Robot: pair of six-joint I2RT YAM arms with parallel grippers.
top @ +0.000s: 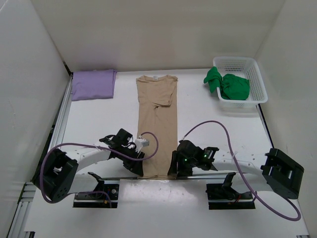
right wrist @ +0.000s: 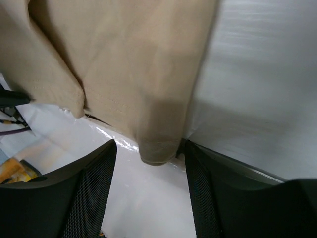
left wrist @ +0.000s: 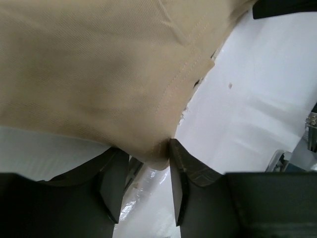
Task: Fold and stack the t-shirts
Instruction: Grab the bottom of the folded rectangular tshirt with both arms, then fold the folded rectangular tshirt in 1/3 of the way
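Observation:
The tan t-shirt (top: 157, 124) lies folded into a long narrow strip down the middle of the table, collar at the far end. My left gripper (top: 139, 170) is at its near left hem corner. In the left wrist view that gripper (left wrist: 146, 148) is open, with the tan hem (left wrist: 99, 74) bulging between the jaws and touching the right finger. My right gripper (top: 174, 170) is at the near right corner. It (right wrist: 148, 146) is open around the hanging hem corner (right wrist: 158, 148), with a gap on the left side. The lavender t-shirt (top: 92, 84) lies folded at the far left. The green t-shirt (top: 230, 84) sits crumpled in the basket.
The white mesh basket (top: 237, 59) stands at the far right. White walls close the table on the left, back and right. A metal rail (top: 62, 119) runs along the left edge. Purple cables (top: 223, 129) loop from both arms over the near table.

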